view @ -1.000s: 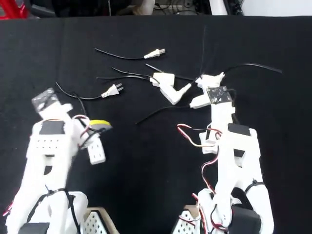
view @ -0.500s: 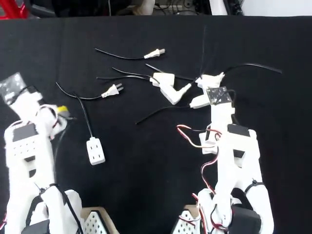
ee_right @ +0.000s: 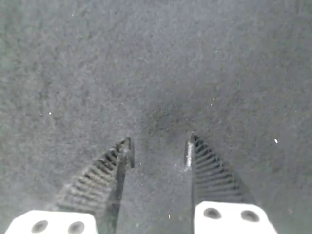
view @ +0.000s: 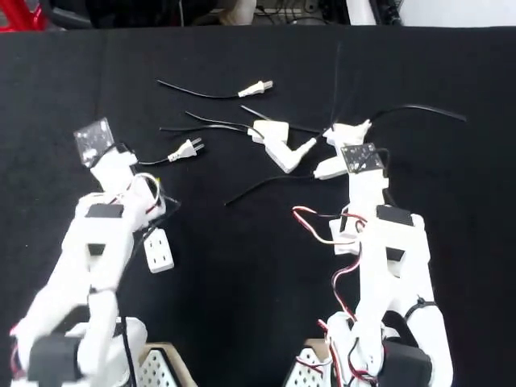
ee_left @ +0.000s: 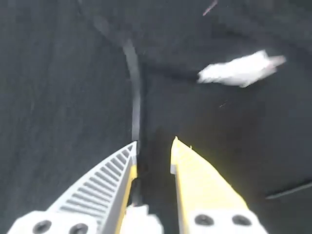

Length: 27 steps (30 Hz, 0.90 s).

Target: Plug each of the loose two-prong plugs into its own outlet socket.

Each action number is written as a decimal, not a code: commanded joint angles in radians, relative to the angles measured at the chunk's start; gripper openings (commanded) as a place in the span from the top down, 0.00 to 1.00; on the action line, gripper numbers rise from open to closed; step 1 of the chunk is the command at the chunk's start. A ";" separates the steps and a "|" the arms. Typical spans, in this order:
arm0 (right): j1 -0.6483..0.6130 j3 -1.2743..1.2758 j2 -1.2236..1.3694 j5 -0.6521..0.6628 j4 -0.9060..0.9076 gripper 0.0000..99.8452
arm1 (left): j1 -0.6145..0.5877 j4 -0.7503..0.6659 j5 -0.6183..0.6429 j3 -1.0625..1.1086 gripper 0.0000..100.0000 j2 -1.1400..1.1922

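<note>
Two plugs lie loose on the black cloth tabletop (view: 451, 242); take the centre socket (view: 270, 130) as your marker. Beyond the tabletop's far edge the room shows as a thin strip, with a red object (view: 16, 16) at the left corner and dark cables and pale shapes along the rest.

The far plug (view: 258, 85) sits beyond the centre socket. Its long axis runs across the table, prongs pointing right, cord trailing left. The near plug (view: 190, 148) lies left of the centre socket, about level with it, with its prongs aimed right toward it and its cord trailing left.

A loose socket (view: 159, 250) lies left of the centre socket and nearer the arms, long axis running near to far, just beside your left arm (view: 101, 234). That arm's jaws are parted a little, with a cord (ee_left: 132, 87) running into the gap and the near plug blurred beyond their tips. Your right arm (view: 379, 242) stands just right of the centre socket, its jaws open over bare cloth.
</note>
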 commanded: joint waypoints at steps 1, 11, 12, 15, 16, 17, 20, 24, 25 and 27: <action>-0.015 -0.004 -0.019 0.000 -0.012 0.83 | -0.038 0.055 -0.034 -0.159 0.88 0.236; -0.015 -0.004 -0.019 0.000 -0.012 0.83 | -0.182 0.353 -0.118 -0.383 0.97 0.391; -0.015 -0.004 -0.019 0.000 -0.012 0.83 | -0.203 0.387 -0.115 -0.387 0.97 0.390; -0.015 -0.004 -0.019 0.000 -0.012 0.83 | -0.269 0.491 -0.115 -0.390 0.97 0.371; -0.015 -0.004 -0.019 0.000 -0.012 0.83 | -0.286 0.528 -0.115 -0.390 0.97 0.362; -0.015 -0.004 -0.019 0.002 -0.012 0.83 | -0.300 0.565 -0.110 -0.390 0.97 0.351; -0.015 -0.004 -0.019 0.002 -0.012 0.83 | -0.320 0.666 -0.112 -0.390 0.97 0.319; -0.015 -0.004 -0.019 0.002 -0.012 0.83 | -0.326 0.786 -0.126 -0.394 0.97 0.288; -0.015 -0.004 -0.019 0.002 -0.012 0.83 | -0.326 0.812 -0.129 -0.407 0.97 0.287; -0.015 -0.004 -0.019 0.002 -0.012 0.83 | -0.326 0.879 -0.130 -0.453 0.93 0.287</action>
